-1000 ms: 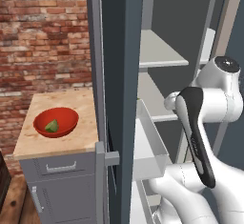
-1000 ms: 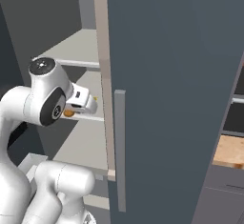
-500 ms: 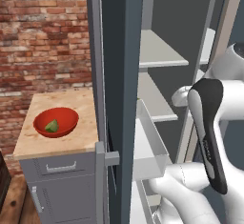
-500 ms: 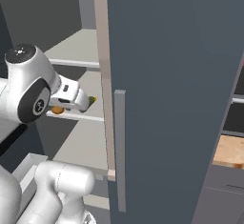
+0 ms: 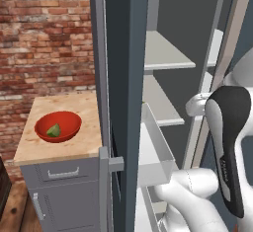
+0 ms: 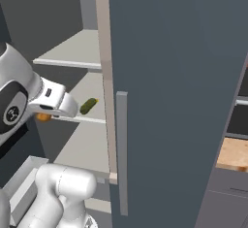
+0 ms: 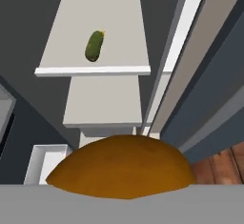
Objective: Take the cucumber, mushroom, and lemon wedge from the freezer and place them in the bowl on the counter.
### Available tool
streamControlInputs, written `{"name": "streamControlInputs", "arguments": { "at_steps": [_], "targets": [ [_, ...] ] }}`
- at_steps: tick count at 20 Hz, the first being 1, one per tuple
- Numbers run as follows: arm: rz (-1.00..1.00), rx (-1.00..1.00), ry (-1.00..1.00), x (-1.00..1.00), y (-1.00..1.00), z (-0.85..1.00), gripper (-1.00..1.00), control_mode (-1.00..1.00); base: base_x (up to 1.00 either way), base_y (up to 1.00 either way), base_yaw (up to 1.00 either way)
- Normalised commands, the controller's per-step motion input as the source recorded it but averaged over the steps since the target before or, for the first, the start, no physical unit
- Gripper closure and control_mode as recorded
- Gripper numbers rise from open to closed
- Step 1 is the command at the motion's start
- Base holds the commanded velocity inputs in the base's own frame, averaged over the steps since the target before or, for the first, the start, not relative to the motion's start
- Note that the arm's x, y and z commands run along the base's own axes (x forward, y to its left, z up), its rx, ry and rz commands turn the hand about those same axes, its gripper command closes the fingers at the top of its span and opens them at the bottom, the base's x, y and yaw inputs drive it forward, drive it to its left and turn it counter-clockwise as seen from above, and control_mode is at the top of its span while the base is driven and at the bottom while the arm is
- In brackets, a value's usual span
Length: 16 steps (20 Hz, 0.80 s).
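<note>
Closest in hand view: brown mushroom (image 7: 121, 166) cap, apparently pinched by the tool (image 6: 44, 117), fingers hidden. Farther, cucumber (image 7: 94, 45) lying on a pale freezer (image 6: 169, 76) shelf (image 7: 90, 37). Beyond the open door, lemon wedge (image 5: 54, 131) in red bowl (image 5: 69, 120) on the worktop (image 5: 59, 149).

- Mushroom (image 7: 121, 166): brown cap cut off by hand view's lower band; stem hidden.
- Gripper fingertips hidden behind the cap.
- Freezer (image 6: 174, 91) door conceals shelves' left part.
</note>
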Motion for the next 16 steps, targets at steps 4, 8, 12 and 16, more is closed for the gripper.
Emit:
{"name": "streamControlInputs", "arguments": {
  "at_steps": [4, 8, 12, 16],
  "targets": [
    [0.00, 0.00, 0.00, -0.15, 0.00, 0.07, 1.00, -1.00, 0.00, 0.00, 0.00],
    [0.00, 0.00, 0.00, -0.19, 0.00, 0.00, 1.00, 1.00, -0.16, 0.00, 0.00],
    [0.00, 0.00, 0.00, 0.00, 0.00, 0.00, 1.00, 1.00, -1.00, -0.11, -0.02],
    [0.00, 0.00, 0.00, 0.00, 0.00, 0.00, 1.00, 1.00, -1.00, -0.14, -0.04]
  ]
}}
